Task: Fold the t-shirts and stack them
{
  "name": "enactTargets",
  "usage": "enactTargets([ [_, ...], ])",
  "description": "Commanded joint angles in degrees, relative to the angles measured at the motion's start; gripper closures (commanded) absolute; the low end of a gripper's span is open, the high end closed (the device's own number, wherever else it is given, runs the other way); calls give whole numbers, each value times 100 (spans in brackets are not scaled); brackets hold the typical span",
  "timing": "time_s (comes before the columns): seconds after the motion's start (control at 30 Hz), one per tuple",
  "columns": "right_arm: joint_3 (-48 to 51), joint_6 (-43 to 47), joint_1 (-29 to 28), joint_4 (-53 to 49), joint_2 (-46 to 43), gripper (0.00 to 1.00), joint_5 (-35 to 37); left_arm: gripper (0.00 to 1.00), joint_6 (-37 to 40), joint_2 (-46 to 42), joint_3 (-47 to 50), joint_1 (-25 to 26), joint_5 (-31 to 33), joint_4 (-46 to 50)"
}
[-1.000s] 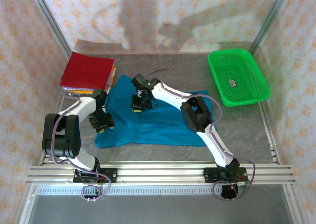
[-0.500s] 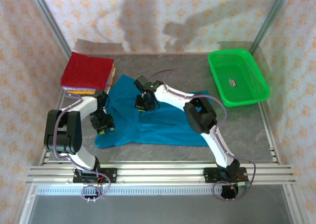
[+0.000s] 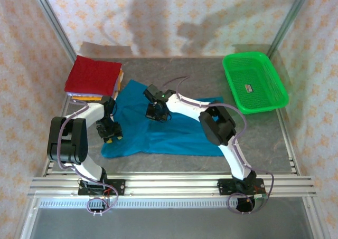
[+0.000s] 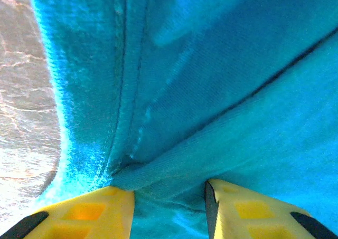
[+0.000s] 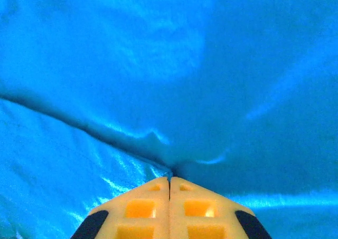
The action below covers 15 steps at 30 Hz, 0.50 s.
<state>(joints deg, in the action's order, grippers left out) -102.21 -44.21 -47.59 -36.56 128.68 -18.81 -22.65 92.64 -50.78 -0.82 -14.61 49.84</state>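
Observation:
The teal-blue t-shirt [image 3: 174, 133] lies spread and rumpled on the grey table in the top view. My left gripper [image 3: 110, 131] sits on its left edge. In the left wrist view its yellow fingers [image 4: 105, 207] stand part open over the shirt [image 4: 211, 80], with no fold gripped between them. My right gripper [image 3: 157, 112] is near the shirt's upper middle. Its fingertips [image 5: 169, 177] are pressed together on a pinch of the cloth [image 5: 158, 65]. The folded shirts form a stack at the back left, dark red [image 3: 93, 74] on top and orange and yellow edges under it.
A green mesh basket [image 3: 255, 82] with a small dark item inside stands at the back right. Bare grey tabletop [image 4: 26, 91] shows just left of the shirt's edge. Metal frame posts and patterned curtain walls enclose the table.
My right gripper has slid to the right with the pinched cloth, pulling the fold along. The left gripper has stayed almost still on the shirt's left edge.

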Motion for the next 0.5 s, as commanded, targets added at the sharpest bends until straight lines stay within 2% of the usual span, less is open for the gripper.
enactTargets([
  [0.0,157,-349,-47,-15,-185,100,251,59,-11,171,16,-34,169,109],
  [0.2,145,-258,-65,-252,-269,95,501,59,39,198,-122,-29,178,149],
  [0.37,149,-30,-49,-364,-618,69,593,59,25,-95,-685,35,26,382],
  [0.47,64,261,79,-715,-973,64,839,57,31,-140,-1516,144,59,668],
])
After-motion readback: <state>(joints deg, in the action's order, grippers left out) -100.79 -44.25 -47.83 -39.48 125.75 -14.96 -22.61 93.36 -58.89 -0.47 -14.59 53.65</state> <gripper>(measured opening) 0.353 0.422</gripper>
